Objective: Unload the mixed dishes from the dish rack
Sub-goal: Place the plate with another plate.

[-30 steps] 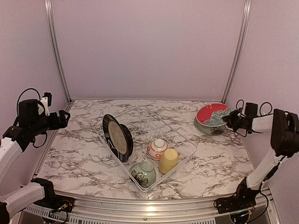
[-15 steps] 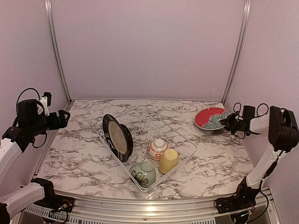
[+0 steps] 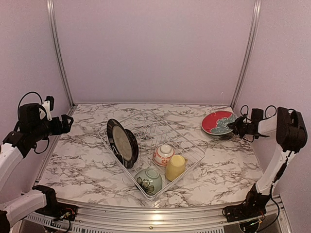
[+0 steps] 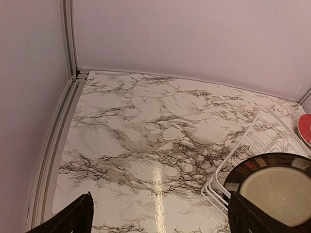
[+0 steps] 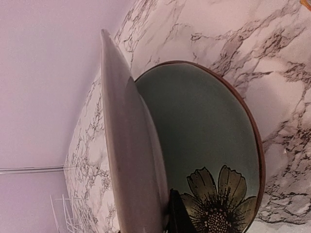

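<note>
Red-and-teal plate (image 3: pixel 219 121), round glazed ceramic, pinched by right claw (image 3: pixel 234 127); left claw (image 3: pixel 68 122) gapes empty.

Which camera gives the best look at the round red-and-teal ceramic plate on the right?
Top external: the red-and-teal plate shows its patterned face there, nearly all of it. Right wrist sees only its pale underside, almost edge-on, tilted over the teal flowered plate. Left wrist catches just a red sliver at the frame's right edge.
</note>
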Controlling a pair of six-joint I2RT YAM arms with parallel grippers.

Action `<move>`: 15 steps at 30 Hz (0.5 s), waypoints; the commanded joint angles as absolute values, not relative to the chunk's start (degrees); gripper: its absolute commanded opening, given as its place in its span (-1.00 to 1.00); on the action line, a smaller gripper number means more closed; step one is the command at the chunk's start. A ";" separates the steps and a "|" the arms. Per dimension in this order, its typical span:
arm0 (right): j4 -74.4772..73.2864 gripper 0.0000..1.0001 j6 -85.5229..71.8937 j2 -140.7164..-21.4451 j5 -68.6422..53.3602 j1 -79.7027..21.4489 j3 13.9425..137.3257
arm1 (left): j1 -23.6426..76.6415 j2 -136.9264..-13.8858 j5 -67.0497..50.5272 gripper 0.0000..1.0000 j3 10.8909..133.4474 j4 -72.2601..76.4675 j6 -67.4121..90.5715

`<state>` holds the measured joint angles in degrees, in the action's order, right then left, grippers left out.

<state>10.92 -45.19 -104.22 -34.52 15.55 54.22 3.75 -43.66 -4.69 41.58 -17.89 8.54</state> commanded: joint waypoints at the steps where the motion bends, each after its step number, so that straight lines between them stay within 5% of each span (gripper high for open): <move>1: 13.64 -0.91 -41.07 -105.02 -35.21 15.91 57.46 | 3.87 -44.31 -5.21 0.98 41.37 -17.86 8.17; 15: -3.15 0.19 -26.11 -100.42 -22.09 15.74 60.95 | 3.87 -42.80 -6.16 0.98 41.11 -17.43 8.29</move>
<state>1.23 -32.67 -104.75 -28.08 15.66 58.50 3.75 -43.55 -5.52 41.58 -17.87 8.54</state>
